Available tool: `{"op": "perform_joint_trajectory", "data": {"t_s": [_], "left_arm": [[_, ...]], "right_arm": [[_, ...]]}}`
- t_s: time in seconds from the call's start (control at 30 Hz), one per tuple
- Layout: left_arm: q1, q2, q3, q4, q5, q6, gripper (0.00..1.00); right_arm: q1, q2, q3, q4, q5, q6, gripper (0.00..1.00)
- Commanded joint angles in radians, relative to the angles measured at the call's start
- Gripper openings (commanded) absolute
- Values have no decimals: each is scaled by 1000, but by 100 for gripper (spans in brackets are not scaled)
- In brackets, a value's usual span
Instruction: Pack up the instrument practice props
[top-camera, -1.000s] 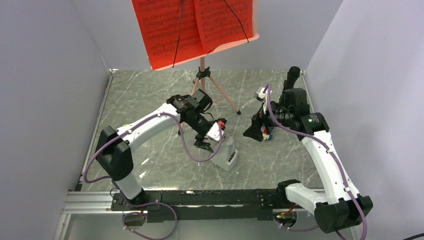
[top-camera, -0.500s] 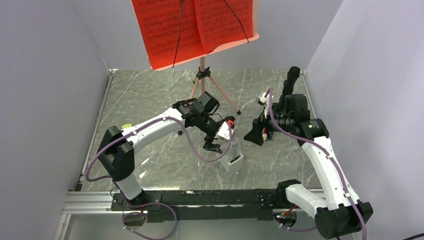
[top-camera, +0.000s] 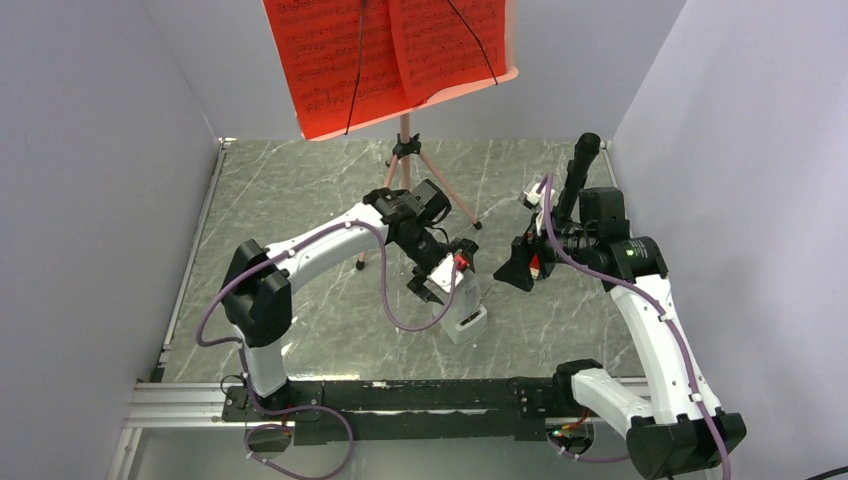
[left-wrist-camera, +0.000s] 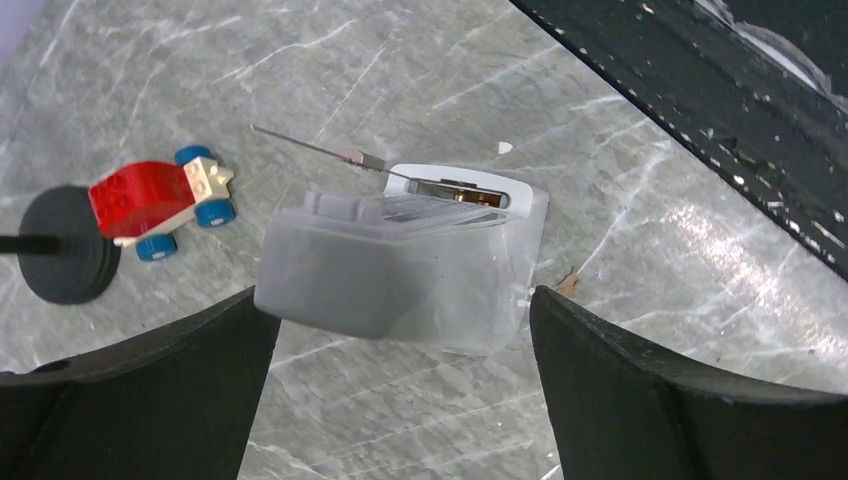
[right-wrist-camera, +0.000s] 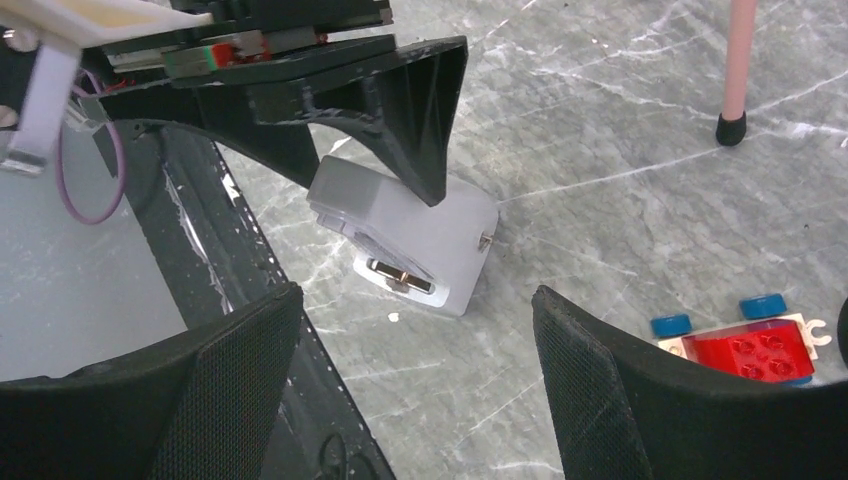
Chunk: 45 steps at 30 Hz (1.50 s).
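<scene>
Fingers (left-wrist-camera: 130, 390) spread wide, the left gripper (left-wrist-camera: 400, 325) angles down astride the white metronome (left-wrist-camera: 390, 275), gripping nothing. Right gripper (top-camera: 518, 268) hovers alongside, wide open, empty. Front rail (top-camera: 400, 395) sits near.

No text can be read; the red sheet-music pages (top-camera: 320, 70) show only tiny staves.
</scene>
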Motion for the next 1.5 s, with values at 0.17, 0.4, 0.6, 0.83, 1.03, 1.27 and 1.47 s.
{"op": "perform_joint_trajectory", "data": {"t_s": [0.17,0.4,0.6,0.83,1.03,1.27,1.47], "left_arm": [[-31,162,270,-450,46,512,90],[-60,193,281,-458,47,409,68],[-57,83,134,-217,-51,10,22],[-7,-153,-116,114,-146,-472,1],[118,-368,-382,333,-200,-703,1],[213,-508,-620,492,-201,-857,1],[247,-532,-667,670,-231,-1010,1]], "right_arm": [[-19,-24,-1,-33,-41,-16,86],[-34,-51,-20,-63,-34,-27,86],[-35,-57,-54,-71,-29,-83,85],[-32,-67,-117,-79,-170,-320,80],[23,-31,-207,156,-123,-331,71],[228,141,-153,238,-72,-393,60],[320,258,-142,433,-58,-311,65]]}}
